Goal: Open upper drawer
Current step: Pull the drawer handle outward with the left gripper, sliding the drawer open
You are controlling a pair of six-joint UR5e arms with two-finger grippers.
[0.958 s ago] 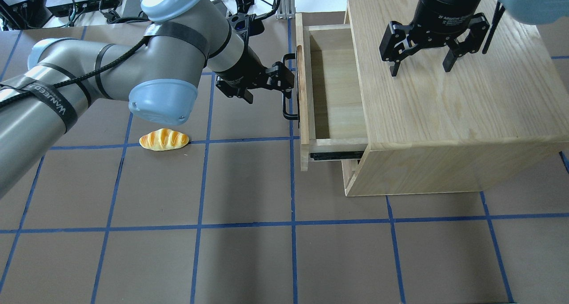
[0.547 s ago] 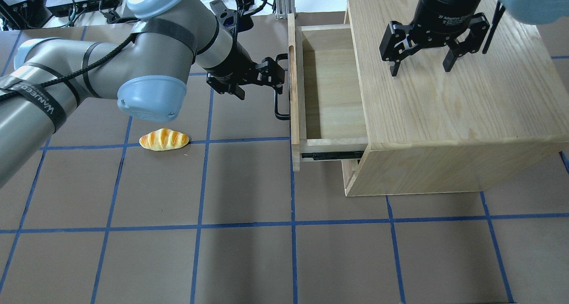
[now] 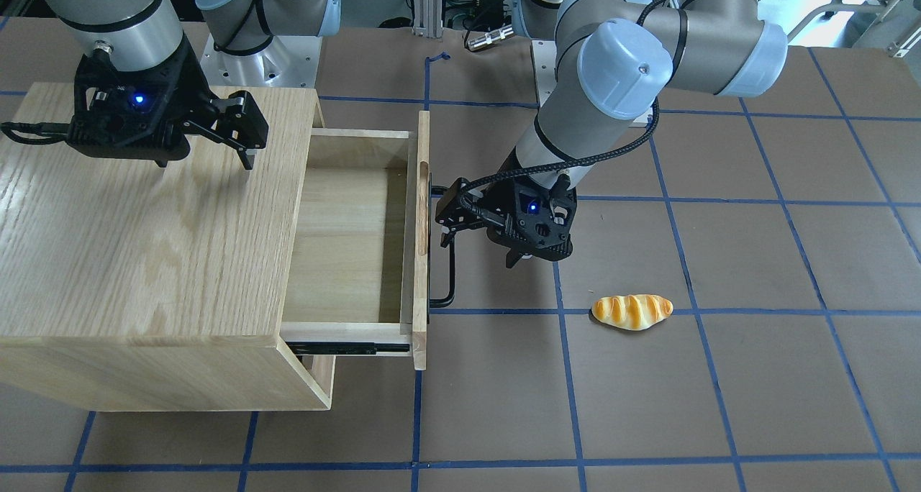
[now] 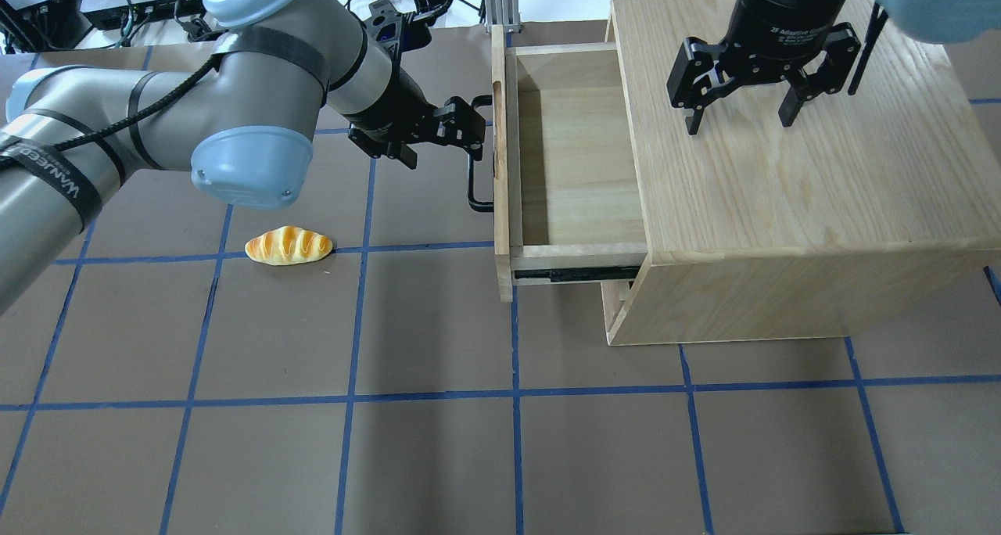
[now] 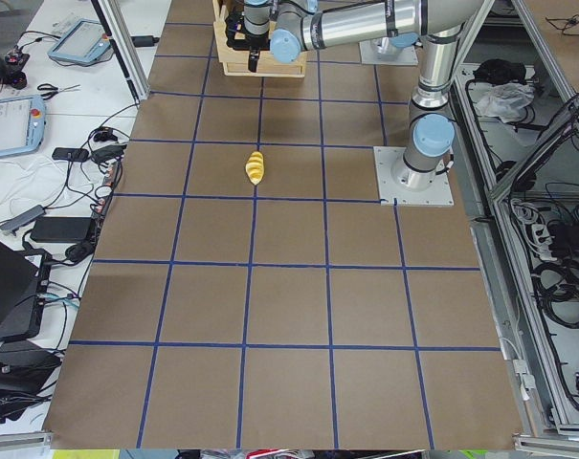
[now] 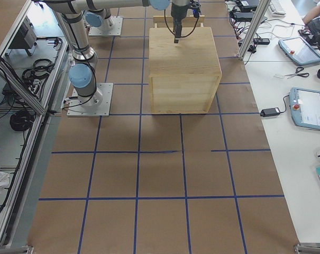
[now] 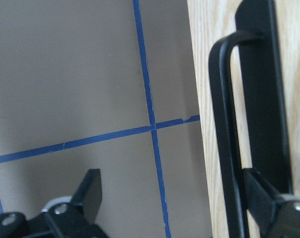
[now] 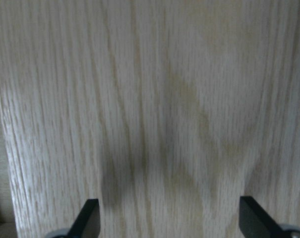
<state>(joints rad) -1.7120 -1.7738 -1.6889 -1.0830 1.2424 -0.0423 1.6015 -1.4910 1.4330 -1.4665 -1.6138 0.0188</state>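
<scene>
**A:** Upper drawer [image 3: 345, 240], from the front camera: well out of the cabinet [image 3: 144, 211], with the slide rail [image 3: 345, 348] bared beneath it.

**B:** And the left gripper [image 3: 478, 247]?

**A:** At the black handle [image 3: 452, 280], just beside the front panel. A bread roll [image 3: 632, 311] lies well apart on the table [image 3: 719, 406], so I'd say nothing blocks the pull.

**B:** Overhead?

**A:** The right gripper [image 4: 740, 124] hangs over the cabinet top, spread wide and holding nothing. I can't tell whether its tips touch the wood.

**B:** The side views?

**A:** Too small to add anything.

**B:** Left wrist?

**A:** Jaws wide apart. One finger [image 7: 266, 201] sits on the panel side of the bar and the other hangs out over the table, so it's hooked rather than clamped.

**B:** Then I'd draw straight along the rail and stay level, so the finger doesn't slide off the bar. Little travel looks left.
</scene>
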